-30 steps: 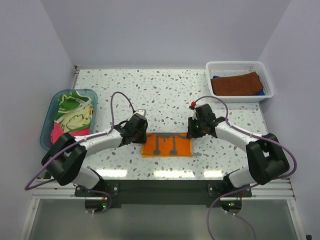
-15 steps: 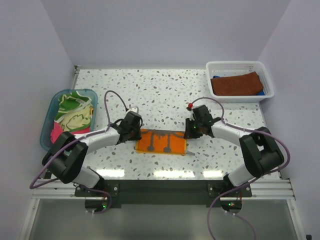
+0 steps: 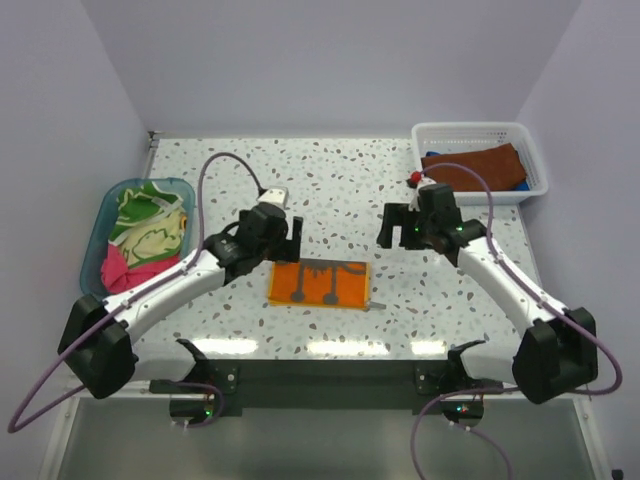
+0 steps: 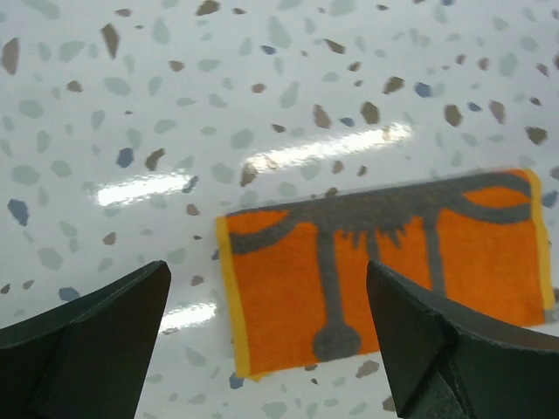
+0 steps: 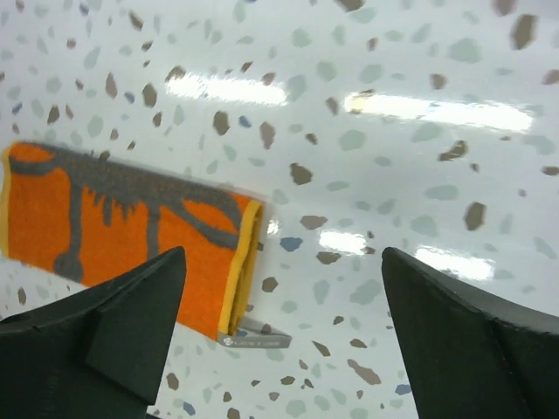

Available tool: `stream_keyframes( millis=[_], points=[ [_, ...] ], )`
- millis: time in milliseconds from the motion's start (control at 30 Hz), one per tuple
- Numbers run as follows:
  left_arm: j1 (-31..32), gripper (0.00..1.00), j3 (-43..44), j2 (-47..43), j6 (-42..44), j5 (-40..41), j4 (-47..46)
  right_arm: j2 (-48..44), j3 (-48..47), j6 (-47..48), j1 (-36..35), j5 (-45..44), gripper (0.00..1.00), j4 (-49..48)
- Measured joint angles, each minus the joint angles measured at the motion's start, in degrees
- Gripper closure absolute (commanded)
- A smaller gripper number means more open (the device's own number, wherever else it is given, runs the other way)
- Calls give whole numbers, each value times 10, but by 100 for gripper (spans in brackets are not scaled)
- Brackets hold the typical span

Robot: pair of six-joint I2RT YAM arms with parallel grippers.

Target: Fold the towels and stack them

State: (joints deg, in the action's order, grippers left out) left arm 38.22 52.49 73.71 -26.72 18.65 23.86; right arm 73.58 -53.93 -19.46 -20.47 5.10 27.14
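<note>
An orange towel with grey blotches (image 3: 320,284) lies folded flat on the speckled table, also seen in the left wrist view (image 4: 384,262) and the right wrist view (image 5: 131,236). My left gripper (image 3: 283,236) hovers open just above its far left corner, holding nothing. Up and to the right of the towel, my right gripper (image 3: 398,228) is open and empty too. A rust brown towel (image 3: 472,167) lies folded in the white basket (image 3: 480,132), over a blue one (image 3: 518,185). Green/yellow patterned (image 3: 145,222) and pink (image 3: 120,265) towels fill the teal tub (image 3: 110,199).
The white basket stands at the back right corner and the teal tub at the left edge. A small grey label (image 5: 253,339) sticks out from the orange towel's near right corner. Purple cables loop over both arms.
Both grippers have let go of the orange towel, opened wide and lifted away from it; the right arm moved back and right. The towel now lies folded, in about the same spot.
</note>
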Motion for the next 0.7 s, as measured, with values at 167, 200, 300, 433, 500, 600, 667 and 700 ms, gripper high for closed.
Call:
stream_keyframes(
  millis=[167,200,300,433,500,600,667,700],
  points=[
    [122,0,24,19,11,4,0,-87,30,-15,41,-45,1,38],
    [146,0,31,33,13,6,-1,-99,39,-17,44,-53,1,47],
    [204,4,63,94,22,12,0,-124,68,-25,51,-73,1,70],
    [271,17,122,197,38,33,8,-132,104,-40,55,-76,1,86],
    [300,23,155,248,49,43,13,-132,122,-46,55,-73,1,87],
    [325,29,186,298,64,45,16,-132,139,-55,55,-67,1,88],
    [335,32,202,323,71,45,17,-131,143,-59,55,-62,1,86],
    [337,33,208,333,75,45,17,-130,144,-61,55,-56,1,83]
  ],
)
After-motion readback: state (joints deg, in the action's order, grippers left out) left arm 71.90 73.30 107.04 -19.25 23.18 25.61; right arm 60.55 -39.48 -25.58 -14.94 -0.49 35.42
